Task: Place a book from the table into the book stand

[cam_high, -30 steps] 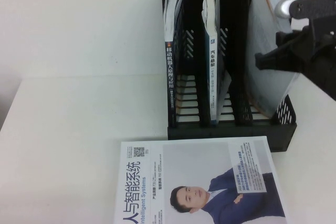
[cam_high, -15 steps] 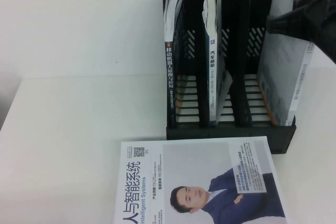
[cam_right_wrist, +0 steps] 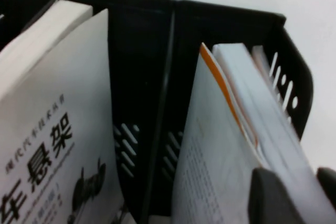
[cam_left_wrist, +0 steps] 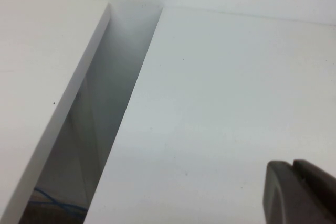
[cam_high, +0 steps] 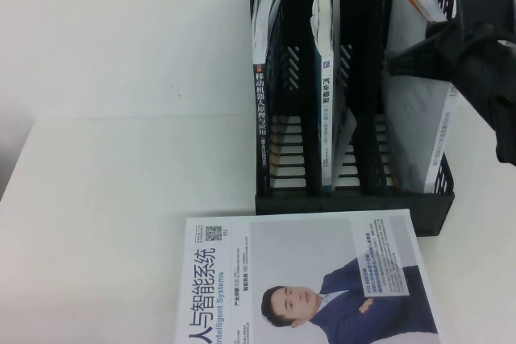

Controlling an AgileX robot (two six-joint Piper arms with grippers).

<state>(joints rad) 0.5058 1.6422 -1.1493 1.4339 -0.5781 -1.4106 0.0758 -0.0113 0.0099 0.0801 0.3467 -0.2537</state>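
A black book stand (cam_high: 355, 203) with three slots stands at the back of the white table. My right gripper (cam_high: 439, 42) is above its right slot, shut on the top edge of a white book with an orange-edged cover (cam_high: 415, 130). That book stands nearly upright inside the right slot. In the right wrist view my gripper (cam_right_wrist: 296, 192) pinches this book (cam_right_wrist: 226, 145), with the stand's back wall (cam_right_wrist: 231, 30) behind it. My left gripper (cam_left_wrist: 299, 192) shows only in the left wrist view, shut and empty over bare table.
A book with a dark spine (cam_high: 262, 110) stands in the left slot and a blue-and-white book (cam_high: 326, 102) in the middle slot. A large book with a man on its cover (cam_high: 306, 279) lies flat in front of the stand. The table's left edge (cam_left_wrist: 79, 103) shows.
My right gripper has swung the held book from a tilt to nearly upright. The left arm and other books have not moved.
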